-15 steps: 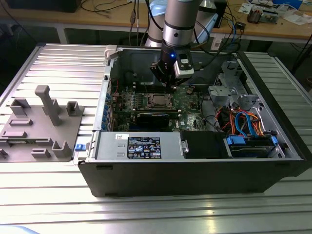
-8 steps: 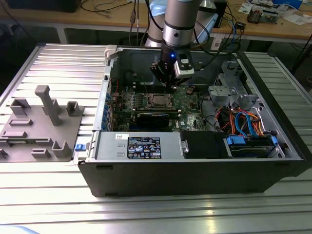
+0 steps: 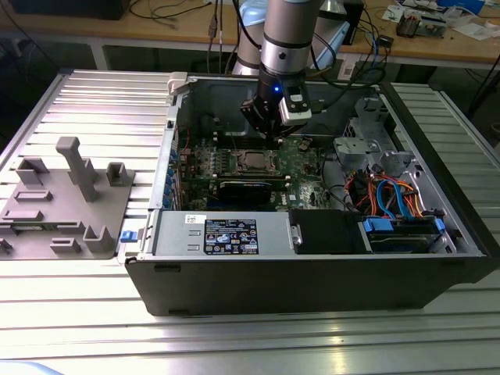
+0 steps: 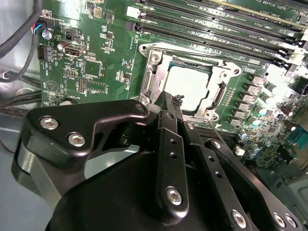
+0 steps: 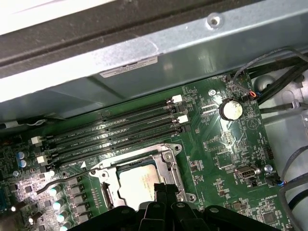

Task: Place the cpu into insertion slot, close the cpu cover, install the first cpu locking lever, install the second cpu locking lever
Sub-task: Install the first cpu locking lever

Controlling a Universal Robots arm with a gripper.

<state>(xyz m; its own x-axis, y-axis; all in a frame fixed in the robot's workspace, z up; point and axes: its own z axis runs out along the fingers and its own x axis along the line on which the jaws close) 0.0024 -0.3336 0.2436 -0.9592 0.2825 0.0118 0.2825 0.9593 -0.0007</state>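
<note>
Dull silver on top, flat and square: found the cpu (image 4: 188,85) seated in the small square, grey-rimmed insertion slot (image 4: 150,57), amid the green circuit board (image 4: 103,62). Noted the thin silvery metal cpu cover (image 4: 220,72), a frame with a square window, lying flat down around the chip, with the top bare through the window.

Logged the black metal two-finger gripper (image 4: 168,99) low over the board at the socket's edge. Fingertips drawn narrow, close together, with nothing seen between them. In the second wrist view, placed the tips over the cover's near edge, just beside the cpu. Cannot tell whether touching metal or just above it. In the first wrist view, same reading: gripper (image 5: 162,188) at the cpu's (image 5: 137,185) edge.

Beside the slot, noted a thin dark wire lever (image 5: 62,182) running outward from the frame. Cannot tell whether latched.

In the exterior view, found the gripper (image 3: 269,134) down inside the open black and grey computer case (image 3: 312,273), just beside the cpu (image 3: 255,161) on the side away from the camera.

Also recorded: long black memory slots (image 5: 115,132) near the socket, a round silver coin battery (image 5: 230,109) well apart from it, a grey plastic fixture (image 3: 70,195) on the ribbed aluminium table (image 3: 250,344) at the exterior view's left of the case.
</note>
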